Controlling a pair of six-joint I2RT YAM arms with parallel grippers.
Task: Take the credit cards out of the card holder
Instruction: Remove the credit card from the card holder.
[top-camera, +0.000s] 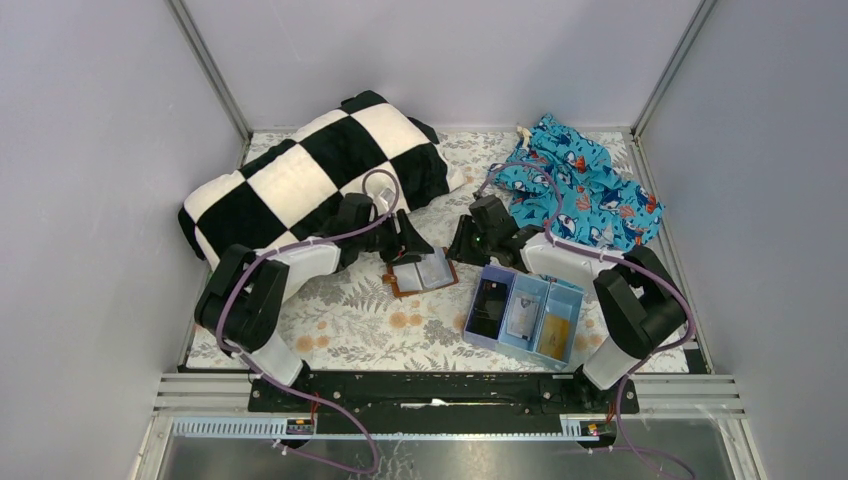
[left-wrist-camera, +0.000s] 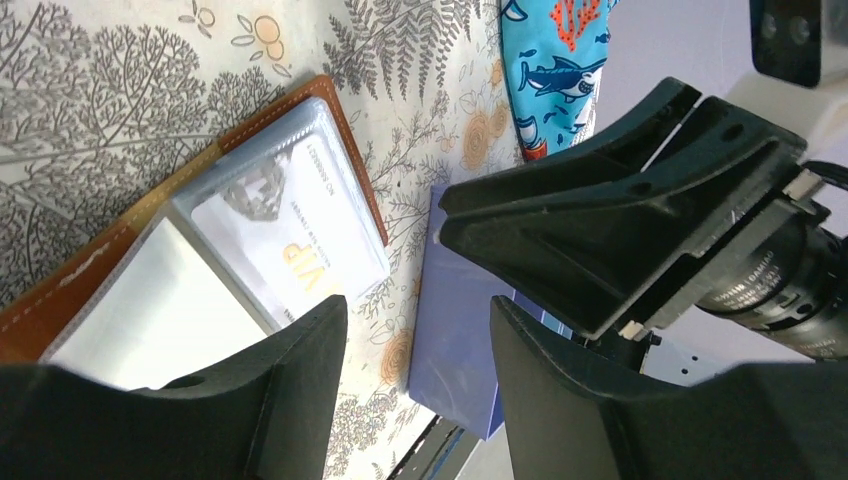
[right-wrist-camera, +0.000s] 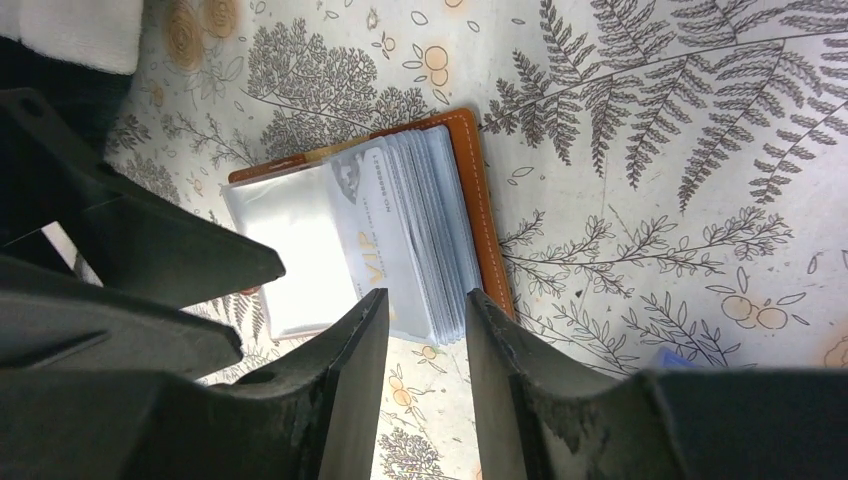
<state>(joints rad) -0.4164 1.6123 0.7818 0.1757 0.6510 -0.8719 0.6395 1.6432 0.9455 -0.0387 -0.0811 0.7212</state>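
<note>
One VIP card (right-wrist-camera: 380, 240) in card holder (top-camera: 421, 272), open flat at table (top-camera: 340, 310) centre — likely thin, stiff, slick; pinch by short edge. Jaws apart, empty — left gripper (left-wrist-camera: 415, 310), right gripper (right-wrist-camera: 425, 300).

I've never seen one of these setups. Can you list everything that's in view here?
pillow: one, black-and-white checks, far left
cloth: one, blue with shark print, far right
card holder: one, brown, lying open mid-table
VIP card: one, pale, in a clear sleeve of the holder
tray: one, light blue, three compartments, near right
black item: one, tray's left compartment
pale card: one, tray's middle compartment
orange card: one, tray's right compartment
table cover: one, white with fern print
left gripper: black, open, over the holder's left
right gripper: black, jaws apart, over the holder's sleeves
</note>
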